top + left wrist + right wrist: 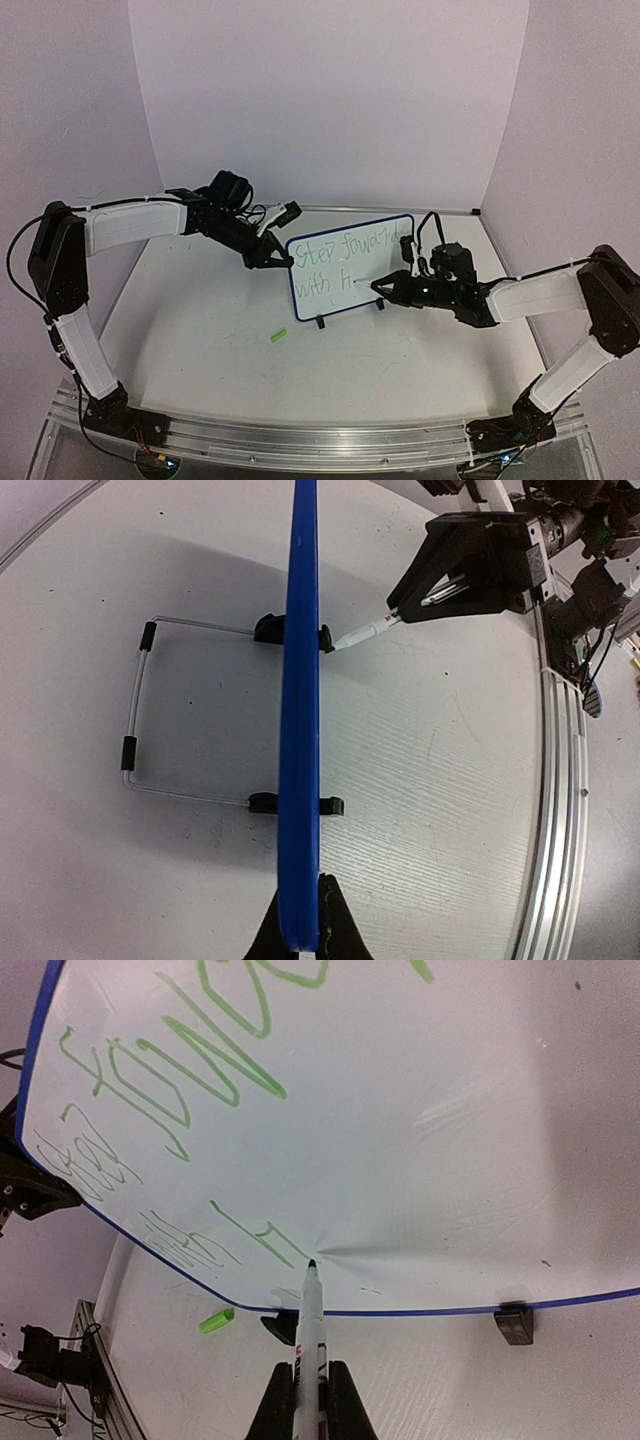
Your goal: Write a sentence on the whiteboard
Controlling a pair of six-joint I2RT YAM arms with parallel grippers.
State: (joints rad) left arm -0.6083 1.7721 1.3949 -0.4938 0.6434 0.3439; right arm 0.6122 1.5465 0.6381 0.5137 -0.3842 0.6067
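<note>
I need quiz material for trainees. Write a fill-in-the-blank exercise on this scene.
The handwritten sentence on the small rectangular white whiteboard is ___ in colour.
The right hand holds a white marker pen whose tip ___ the board.
The left hand grips the board's ___ rim.
Missing words: green; touches; blue.

white table (pixel 200 330), standing whiteboard (pixel 350 262), green cap (pixel 277 337)

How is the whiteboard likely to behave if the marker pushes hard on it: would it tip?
Probably light and tippy: the whiteboard stands upright on two small clip feet and a thin wire stand. The left gripper clamps its frame edge, which should steady it against a push from the marker.
</note>
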